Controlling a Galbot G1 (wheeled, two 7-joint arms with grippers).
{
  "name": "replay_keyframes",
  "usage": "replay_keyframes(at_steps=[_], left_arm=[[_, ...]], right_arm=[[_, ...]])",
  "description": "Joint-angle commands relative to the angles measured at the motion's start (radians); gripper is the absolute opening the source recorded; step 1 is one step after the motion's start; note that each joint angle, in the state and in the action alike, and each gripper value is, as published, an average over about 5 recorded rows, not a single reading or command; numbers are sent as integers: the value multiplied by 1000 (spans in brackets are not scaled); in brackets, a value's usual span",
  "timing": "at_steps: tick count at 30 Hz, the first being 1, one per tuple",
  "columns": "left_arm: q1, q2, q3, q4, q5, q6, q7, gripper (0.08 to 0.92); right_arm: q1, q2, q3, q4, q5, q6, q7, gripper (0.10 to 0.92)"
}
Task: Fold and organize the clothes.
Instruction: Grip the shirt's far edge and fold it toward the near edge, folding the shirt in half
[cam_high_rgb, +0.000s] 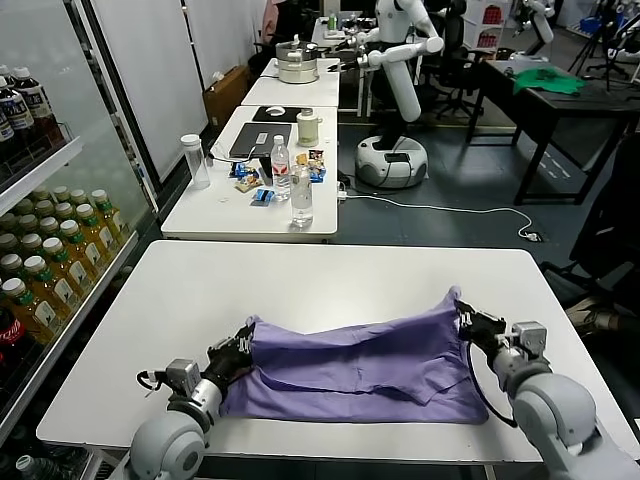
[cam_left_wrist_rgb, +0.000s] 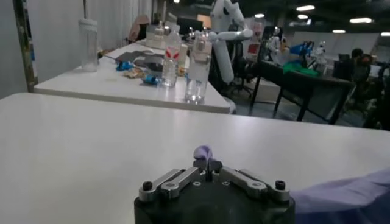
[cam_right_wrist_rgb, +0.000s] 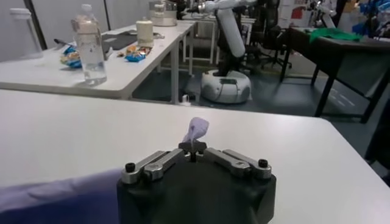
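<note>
We see the left gripper and right gripper each clenched on an edge of the T-shirt, low in the frame on the white table, spreading it for folding.

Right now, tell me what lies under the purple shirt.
The T-shirt rests on the white table; each gripper, left and right, pinches a corner. Anything beneath the fabric is hidden.
</note>
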Motion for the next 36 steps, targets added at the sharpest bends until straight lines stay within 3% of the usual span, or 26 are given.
replay_keyframes(at_steps=[1, 14, 25, 36], left_arm=[[62, 1, -2, -39, 22, 15, 1, 94], [50, -11, 13, 6, 88, 46, 9, 94], [123, 14, -2, -64, 88, 61, 11, 94], [116, -6, 8, -21, 153, 64, 14, 99]], right_arm=[[-125, -2, 58, 67, -19, 1, 1, 110], [-102, 14, 28, 25, -46, 0, 10, 110], [-271, 22, 93, 151, -52, 0, 14, 110], [-242, 48, 63, 91, -110, 0, 12, 131]])
